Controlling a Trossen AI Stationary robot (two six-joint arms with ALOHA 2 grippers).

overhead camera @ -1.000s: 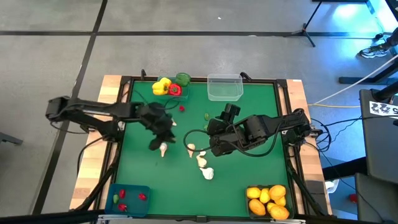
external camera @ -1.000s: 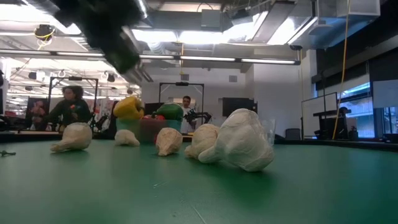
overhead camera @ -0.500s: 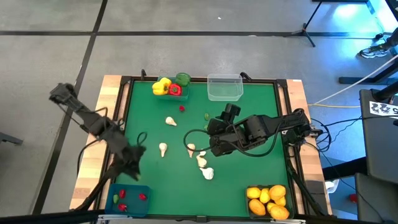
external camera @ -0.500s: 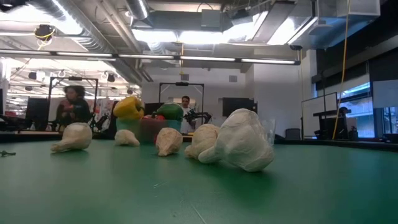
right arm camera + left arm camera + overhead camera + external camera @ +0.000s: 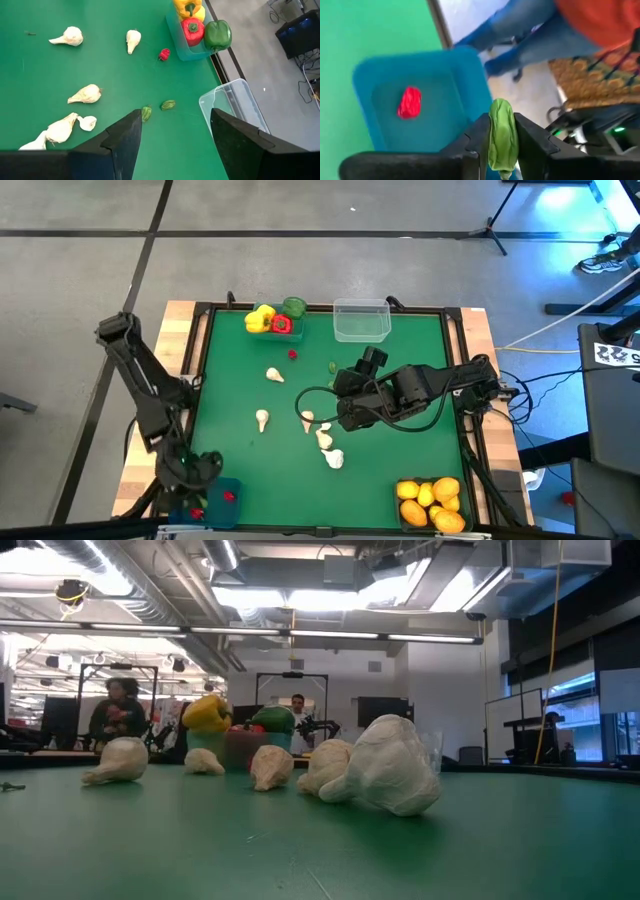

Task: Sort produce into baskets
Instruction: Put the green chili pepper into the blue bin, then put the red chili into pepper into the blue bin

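Left wrist view: a small green piece [image 5: 501, 132] is clamped in the left gripper's [image 5: 501, 136] jaws over the blue bin [image 5: 445, 75]; the right gripper's [image 5: 172, 131] jaws are held apart.

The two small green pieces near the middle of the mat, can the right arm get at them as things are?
Probably yes. The right gripper hangs open high above the two green pieces, and bare mat lies around them. The nearest garlic bulb sits off to one side, apart from them.

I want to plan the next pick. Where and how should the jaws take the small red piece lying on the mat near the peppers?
Probably from straight above, closing across the body of the small red piece. It lies alone on the green mat, apart from the teal basket, with free space on every side.
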